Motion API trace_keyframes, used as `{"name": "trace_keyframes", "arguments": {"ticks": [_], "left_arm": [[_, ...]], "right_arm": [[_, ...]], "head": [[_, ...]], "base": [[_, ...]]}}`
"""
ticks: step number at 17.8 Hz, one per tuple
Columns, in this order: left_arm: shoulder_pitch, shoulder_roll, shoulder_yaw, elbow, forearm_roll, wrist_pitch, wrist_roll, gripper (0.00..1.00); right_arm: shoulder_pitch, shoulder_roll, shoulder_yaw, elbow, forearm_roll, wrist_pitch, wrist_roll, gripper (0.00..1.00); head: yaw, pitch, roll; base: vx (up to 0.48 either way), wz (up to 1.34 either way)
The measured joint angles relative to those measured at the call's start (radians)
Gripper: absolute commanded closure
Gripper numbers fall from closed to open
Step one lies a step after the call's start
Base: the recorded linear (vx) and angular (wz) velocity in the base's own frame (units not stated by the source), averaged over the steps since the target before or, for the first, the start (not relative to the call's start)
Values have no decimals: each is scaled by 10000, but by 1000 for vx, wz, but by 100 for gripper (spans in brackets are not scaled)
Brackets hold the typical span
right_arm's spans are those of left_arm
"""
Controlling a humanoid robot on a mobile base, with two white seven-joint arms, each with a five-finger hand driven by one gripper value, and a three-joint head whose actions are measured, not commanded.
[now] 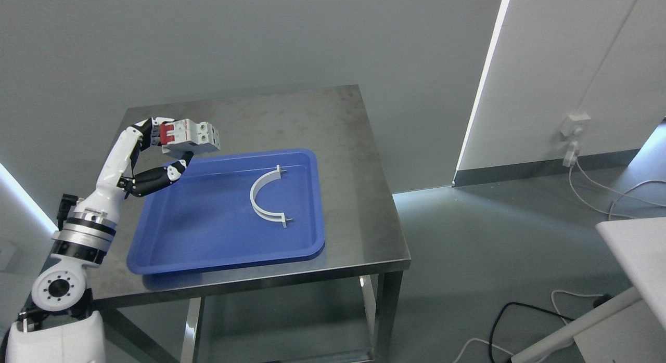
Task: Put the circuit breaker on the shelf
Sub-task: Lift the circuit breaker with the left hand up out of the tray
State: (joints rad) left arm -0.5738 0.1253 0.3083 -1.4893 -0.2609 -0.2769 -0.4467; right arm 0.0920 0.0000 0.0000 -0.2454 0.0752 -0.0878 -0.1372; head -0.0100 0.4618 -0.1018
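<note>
The left hand (156, 144) has the circuit breaker (188, 136) pinched, fingers (150, 130) curled over its red end from above and the thumb (177, 168) pressing up from beneath. Below and just right of that thumb sits a blue tray (208, 243) on the steel table (343, 160). A white curved bracket (260, 194) lies in the tray, well apart from the fingers on their right.

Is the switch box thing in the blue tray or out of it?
Out. The left hand holds the circuit breaker lifted above the blue tray corner.
</note>
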Motion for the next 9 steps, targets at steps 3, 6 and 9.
{"name": "trace_keyframes", "arguments": {"ticks": [3, 6, 9], "left_arm": [[90, -305, 413, -100, 577, -1124, 907, 89], [323, -535, 707, -335, 893, -1499, 1289, 89], [593, -714, 931, -636, 1092, -1600, 1400, 89]], "right_arm": [[-2, 0, 0, -1, 0, 0, 0, 0], [-2, 0, 0, 0, 0, 0, 0, 0], [-1, 0, 0, 0, 0, 0, 0, 0]], "head": [[0, 0, 0], [0, 0, 0], [0, 0, 0]], "base": [[-81, 1], [-131, -70], [-199, -74]]}}
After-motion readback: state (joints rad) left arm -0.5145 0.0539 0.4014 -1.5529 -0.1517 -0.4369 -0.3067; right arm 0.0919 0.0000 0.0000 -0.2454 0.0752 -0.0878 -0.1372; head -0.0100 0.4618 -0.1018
